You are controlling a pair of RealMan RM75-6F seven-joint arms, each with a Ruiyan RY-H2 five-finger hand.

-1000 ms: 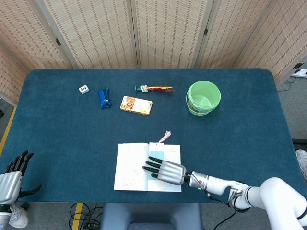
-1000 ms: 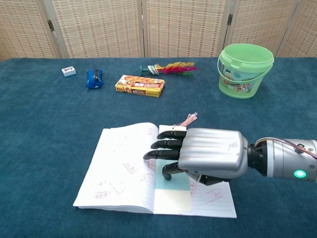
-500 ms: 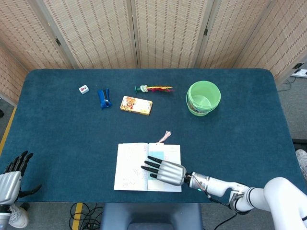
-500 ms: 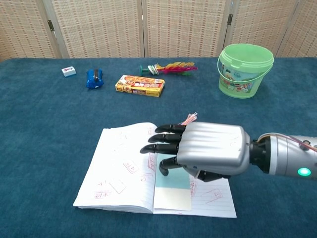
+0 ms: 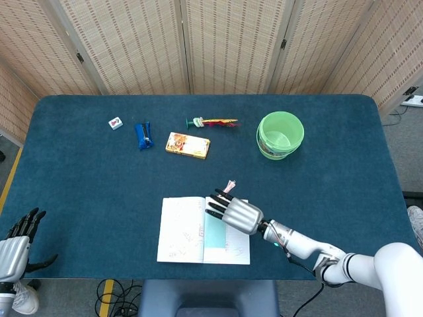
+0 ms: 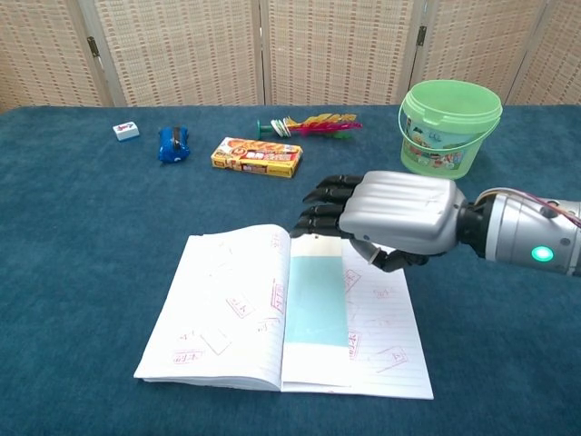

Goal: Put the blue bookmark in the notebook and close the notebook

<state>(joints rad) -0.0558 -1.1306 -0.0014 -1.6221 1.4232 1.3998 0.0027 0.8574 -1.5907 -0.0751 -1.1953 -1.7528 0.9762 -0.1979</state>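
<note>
The notebook (image 6: 227,309) (image 5: 182,238) lies open near the table's front edge. The blue bookmark (image 6: 316,300) (image 5: 213,236) lies flat on the right page beside the spine, with its pink tassel (image 5: 229,185) sticking out past the top edge. My right hand (image 6: 390,216) (image 5: 236,211) hovers over the top of the right page, fingers extended toward the left, holding nothing. My left hand (image 5: 16,246) stays at the lower left above the table, fingers apart, empty.
At the back stand a green bucket (image 6: 448,127), a feathered shuttlecock (image 6: 309,123), a yellow box (image 6: 257,156), a blue object (image 6: 172,143) and a small white tile (image 6: 126,131).
My right hand has lifted off the bookmark and moved up and back toward the top of the page, leaving the bookmark uncovered on the right page.
</note>
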